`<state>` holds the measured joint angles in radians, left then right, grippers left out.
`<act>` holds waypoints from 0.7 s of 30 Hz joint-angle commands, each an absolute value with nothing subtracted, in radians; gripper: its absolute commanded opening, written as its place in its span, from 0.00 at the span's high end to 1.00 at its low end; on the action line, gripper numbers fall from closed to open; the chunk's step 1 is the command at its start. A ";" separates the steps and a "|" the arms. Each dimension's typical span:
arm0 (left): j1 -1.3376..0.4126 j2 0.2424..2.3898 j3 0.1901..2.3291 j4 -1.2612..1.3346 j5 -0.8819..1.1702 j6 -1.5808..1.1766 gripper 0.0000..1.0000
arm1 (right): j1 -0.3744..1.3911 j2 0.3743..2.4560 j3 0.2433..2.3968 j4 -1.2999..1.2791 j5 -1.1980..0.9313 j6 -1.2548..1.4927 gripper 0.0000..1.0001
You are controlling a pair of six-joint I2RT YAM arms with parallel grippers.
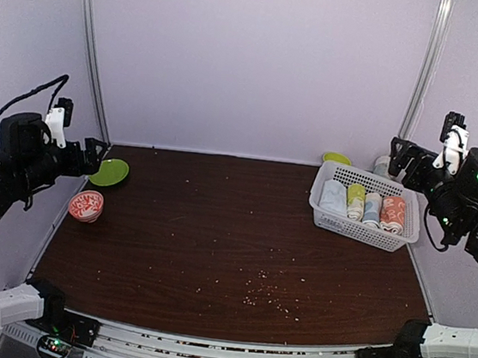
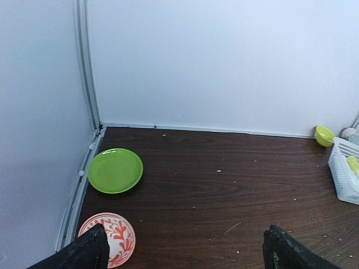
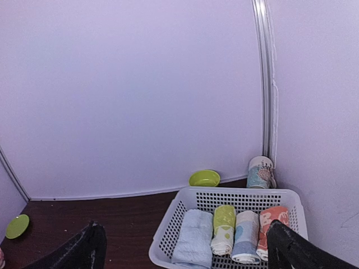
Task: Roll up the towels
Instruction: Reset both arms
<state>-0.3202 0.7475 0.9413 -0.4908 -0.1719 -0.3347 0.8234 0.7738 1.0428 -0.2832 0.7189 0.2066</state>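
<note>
two rolled, blue dotted towel (image 3: 245,236) — orange towel (image 3: 270,228) — adjacent in basket (image 3: 168,235)

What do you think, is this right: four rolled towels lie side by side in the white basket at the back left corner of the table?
Not quite. The top view shows the white basket at the back right corner of the table. The four rolled towels do lie side by side in it.

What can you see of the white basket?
White plastic basket, rectangular, perforated walls, flared rim, standing upright at the table's far right corner. Four rolls lie side by side inside, left to right: a pale roll, a yellow-green roll, the light blue dotted towel, the orange patterned towel.
</note>
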 commanded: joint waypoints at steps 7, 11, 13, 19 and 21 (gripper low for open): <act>-0.325 0.719 0.787 -0.535 -0.351 -0.374 0.02 | 0.605 0.681 0.759 -0.349 0.601 0.411 0.00; -0.325 0.693 0.765 -0.499 -0.349 -0.367 0.02 | 0.447 0.613 0.692 -0.347 0.481 0.513 0.00; -0.325 0.690 0.761 -0.492 -0.345 -0.373 0.02 | 0.429 0.566 0.662 -0.316 0.483 0.511 0.00; -0.325 0.715 0.765 -0.490 -0.347 -0.392 0.02 | 0.428 0.506 0.620 -0.275 0.512 0.420 0.00; -0.325 0.719 0.765 -0.487 -0.343 -0.392 0.02 | 0.428 0.500 0.608 -0.265 0.526 0.410 0.00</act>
<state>-0.3210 0.7078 0.7704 -0.5396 -0.3374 -0.3775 0.4320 0.5102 0.6338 -0.2993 0.5194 0.4427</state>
